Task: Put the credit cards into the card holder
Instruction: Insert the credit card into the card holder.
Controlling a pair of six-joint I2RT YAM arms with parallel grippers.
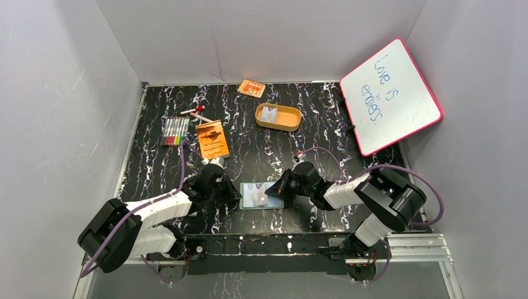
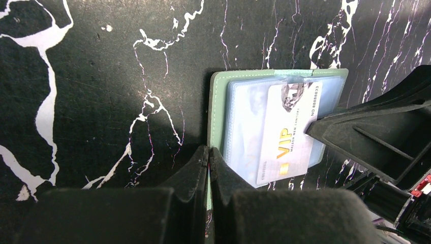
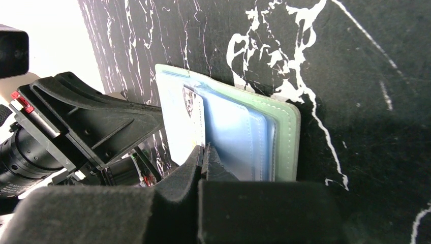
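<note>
The sage-green card holder [image 1: 246, 202] lies open and flat on the black marbled table between my two arms. A pale VIP credit card [image 2: 287, 134] sits slanted, partly inside one of its clear bluish pockets [image 2: 246, 127]. My right gripper [image 3: 204, 150] is shut on that card's edge, coming in low from the right. My left gripper [image 2: 209, 152] is shut, and its tips rest on the holder's green left edge [image 2: 217, 101]. Another pale card [image 1: 269, 114] lies in the tan oval tray [image 1: 290, 118] at the back.
An orange booklet [image 1: 213, 138] and a row of markers [image 1: 175, 131] lie at the back left. An orange packet [image 1: 251, 88] is by the far wall. A pink-framed whiteboard [image 1: 391, 96] leans at the right. Grey walls enclose the table.
</note>
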